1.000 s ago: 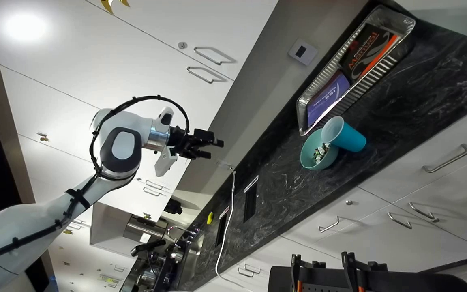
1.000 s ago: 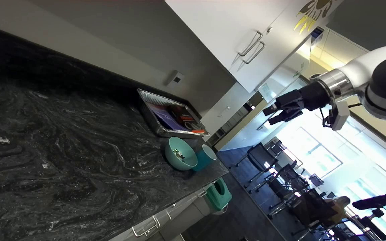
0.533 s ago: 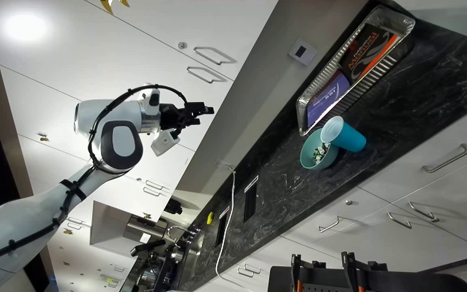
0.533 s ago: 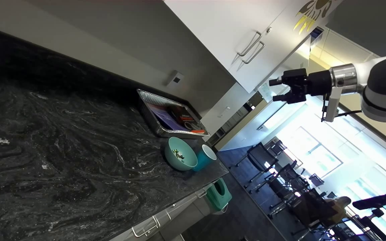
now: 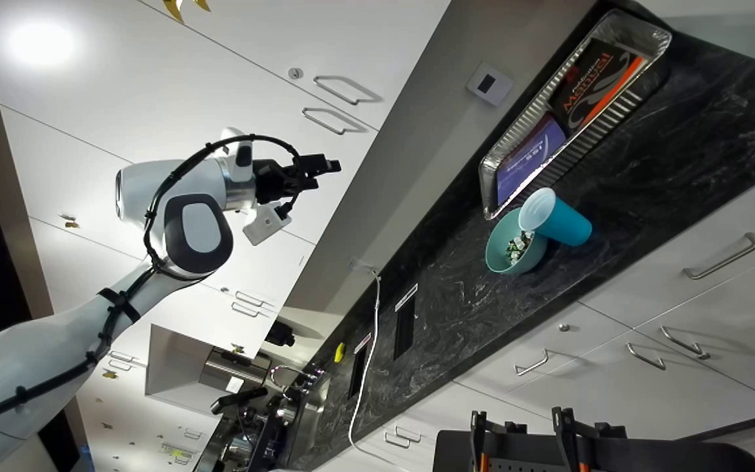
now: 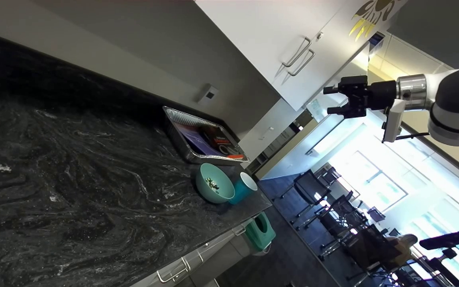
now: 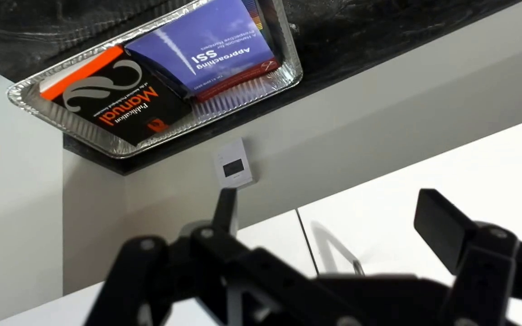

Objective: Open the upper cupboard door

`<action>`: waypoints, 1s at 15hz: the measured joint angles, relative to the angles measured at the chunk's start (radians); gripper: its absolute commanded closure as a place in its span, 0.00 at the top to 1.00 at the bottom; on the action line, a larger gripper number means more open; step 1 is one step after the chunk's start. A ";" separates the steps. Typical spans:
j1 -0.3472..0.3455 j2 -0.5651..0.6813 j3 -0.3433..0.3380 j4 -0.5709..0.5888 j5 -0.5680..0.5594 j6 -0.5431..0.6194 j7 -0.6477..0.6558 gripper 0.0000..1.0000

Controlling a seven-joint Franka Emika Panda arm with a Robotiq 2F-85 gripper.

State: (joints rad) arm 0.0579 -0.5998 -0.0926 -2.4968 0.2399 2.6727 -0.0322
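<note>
Fingers (image 7: 442, 231) of the gripper (image 6: 332, 100) are spread wide, tips well apart in the wrist view. They stand near the upper cupboard door (image 5: 181, 98), apart from its silver bar handle (image 5: 322, 124) in both exterior views. Door taken as the white panel nearer the gripper. State: closed, level with the adjoining door (image 5: 320, 39); handle near its lower edge. In the wrist view a handle shows beyond the fingers, partly hidden by the gripper.

Below the doors: grey wall (image 7: 356, 127) bearing a white wall unit (image 7: 231, 154) with dark display. Then black marbled countertop (image 5: 463, 314). On it, a foil tray (image 7: 243, 97) holds two books, "Publication Manual" (image 7: 118, 97) and "Approaching SSI" (image 7: 211, 47). Near the tray's end: teal bowl (image 6: 211, 171) with small green-and-white pieces (image 5: 518, 248) inside, blue cup (image 5: 567, 219) just beside; contact between them cannot be told.
</note>
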 measured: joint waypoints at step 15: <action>0.306 0.308 -0.223 0.139 -0.076 0.689 -0.081 1.00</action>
State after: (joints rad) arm 0.3640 -0.2918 -0.3160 -2.3579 0.1637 3.3619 -0.1132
